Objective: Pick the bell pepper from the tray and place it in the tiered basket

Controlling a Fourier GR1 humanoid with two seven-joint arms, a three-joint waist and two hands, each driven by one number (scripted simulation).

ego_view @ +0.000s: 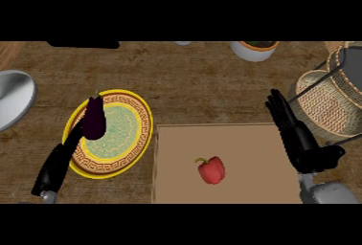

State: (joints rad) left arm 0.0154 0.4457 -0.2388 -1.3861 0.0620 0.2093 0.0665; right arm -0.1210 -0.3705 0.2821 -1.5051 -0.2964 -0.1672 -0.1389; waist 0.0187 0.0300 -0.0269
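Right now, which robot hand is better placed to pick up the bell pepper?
Probably the right robot hand: it is open at the tray's right edge, between the bell pepper and the tiered basket. The left robot hand sits by the plate, beyond the tray.

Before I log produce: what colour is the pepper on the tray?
Red with a green stem; the pepper shows in the head view.

counter (212,81): rough wood | tiered basket (326,107): woven wicker | bell pepper (211,170): glossy
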